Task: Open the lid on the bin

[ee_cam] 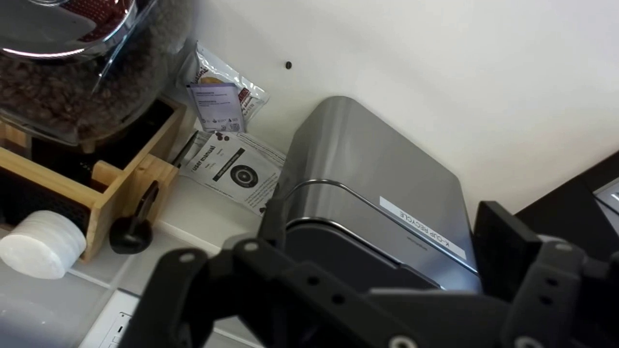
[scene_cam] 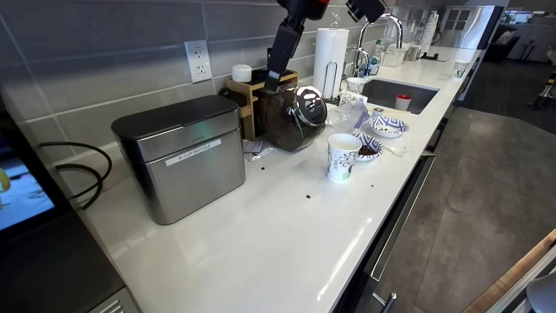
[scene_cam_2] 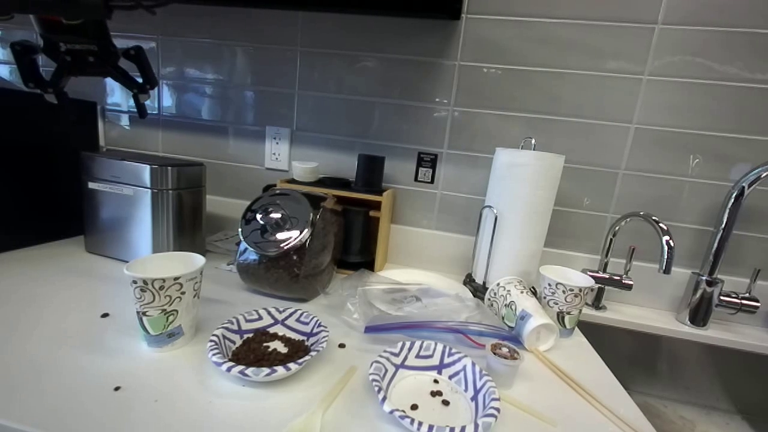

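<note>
Hovering higher than the bin (scene_cam: 200,180), gripper (scene_cam_2: 99,103) is spread wide; lid (scene_cam: 176,114) sits closed, below it and apart.

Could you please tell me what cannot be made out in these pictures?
Inside of the bin, all views: covered by the closed lid.
Much of the lid, wrist view: hidden behind the gripper.
Part of the bean jar, wrist view: cut off by the top and left edges.
Print on the black sign, in an exterior view: too small to read.
</note>
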